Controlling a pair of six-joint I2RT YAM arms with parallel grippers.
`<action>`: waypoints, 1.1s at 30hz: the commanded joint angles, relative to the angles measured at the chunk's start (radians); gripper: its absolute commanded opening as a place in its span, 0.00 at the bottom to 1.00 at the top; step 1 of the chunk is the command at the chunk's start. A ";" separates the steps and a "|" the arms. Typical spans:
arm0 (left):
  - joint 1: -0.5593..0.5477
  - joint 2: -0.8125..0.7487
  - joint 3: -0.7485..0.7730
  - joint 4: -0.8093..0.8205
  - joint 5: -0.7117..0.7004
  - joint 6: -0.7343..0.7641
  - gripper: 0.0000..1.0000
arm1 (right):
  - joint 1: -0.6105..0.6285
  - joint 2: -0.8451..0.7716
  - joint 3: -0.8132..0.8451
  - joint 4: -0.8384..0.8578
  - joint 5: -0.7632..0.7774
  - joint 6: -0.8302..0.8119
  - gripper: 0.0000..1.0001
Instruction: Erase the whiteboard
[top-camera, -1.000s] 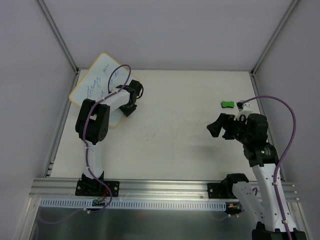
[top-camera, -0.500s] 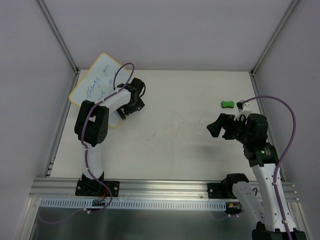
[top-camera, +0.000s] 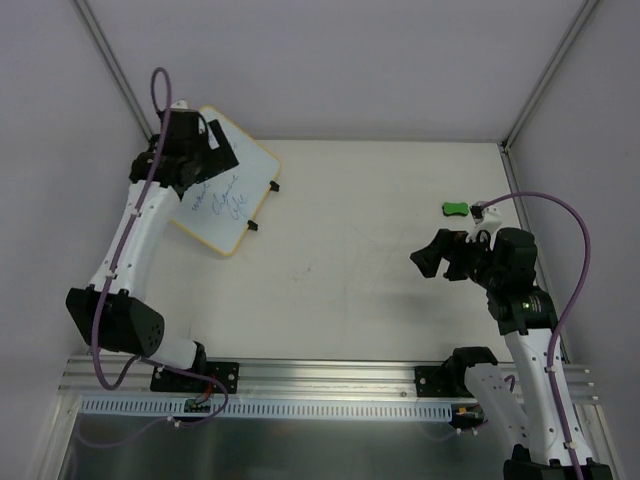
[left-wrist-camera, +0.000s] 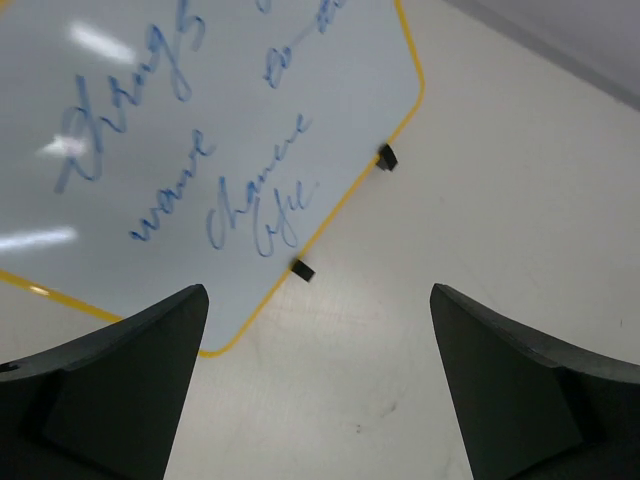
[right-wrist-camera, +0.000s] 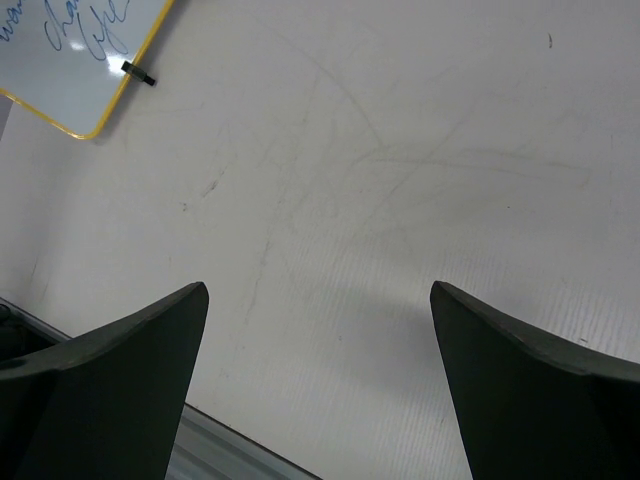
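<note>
1. Both my left jaws and my right jaws stand wide and empty. In each wrist view the two fingers (left-wrist-camera: 110, 390) sit far apart with only bare surface between them.
2. My left arm (top-camera: 140, 225) stretches out toward 10 o'clock, so the left jaws hang over the far-left part of the whiteboard (top-camera: 240, 185). They do not touch it. They are high above the board and moving away from it.
3. The whiteboard lies at 10 o'clock on the table (top-camera: 350, 290), face up, with its blue writing (left-wrist-camera: 150, 170) not yet wiped. Its two black clips (left-wrist-camera: 386, 156) sit on the edge turned toward the table's middle. Its far corner reaches past the table's 10 o'clock corner, so I cannot say that it rests quite flat.
4. A green eraser (top-camera: 455, 209) lies at 2 o'clock on the table, well apart from the board. It is near my right jaws, at about their 12 o'clock.
5. As I judge it, the erasing has not begun. The right jaws are open toward the table's middle, but that arm is the nearer one to fetch the eraser. After that the eraser has to cross the table to the writing.
</note>
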 joint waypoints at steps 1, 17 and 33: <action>0.126 -0.082 -0.058 -0.008 0.214 0.171 0.95 | 0.005 0.014 0.008 0.029 -0.067 -0.013 0.99; 0.758 -0.223 -0.451 0.367 0.707 0.147 0.89 | 0.010 0.063 0.032 0.043 -0.201 -0.027 0.99; 0.841 -0.019 -0.487 0.578 0.954 0.254 0.88 | 0.018 0.017 0.001 0.041 -0.247 -0.064 0.99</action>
